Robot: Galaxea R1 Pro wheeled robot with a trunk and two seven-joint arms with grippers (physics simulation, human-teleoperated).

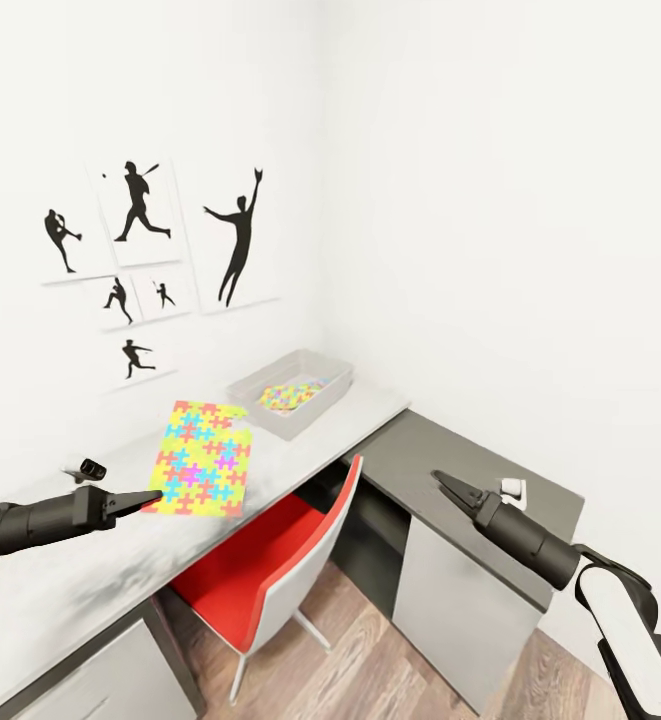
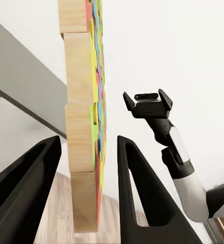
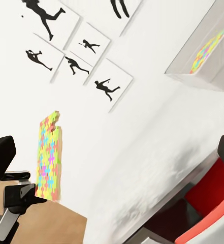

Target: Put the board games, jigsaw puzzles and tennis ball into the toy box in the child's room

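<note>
My left gripper (image 1: 148, 499) is shut on the lower edge of a neon jigsaw puzzle (image 1: 202, 457), which tilts up off the pale grey top of the table (image 1: 60, 590). In the left wrist view the puzzle's wooden edge (image 2: 81, 132) stands between the two black fingers (image 2: 129, 173). The grey toy box (image 1: 320, 403) sits further back on the table, with a second jigsaw puzzle (image 1: 290, 394) lying inside it. Over the dark grey section hangs my right gripper (image 1: 448, 487), open and holding nothing. The right wrist view shows the held puzzle (image 3: 48, 157) and the toy box (image 3: 205, 56).
A red chair (image 1: 270, 570) is pushed under the desk between my arms. A small white object (image 1: 511, 488) near my right gripper is its wrist camera. A small black item (image 1: 90, 467) near my left gripper is its wrist camera. Silhouette pictures (image 1: 150, 250) hang above.
</note>
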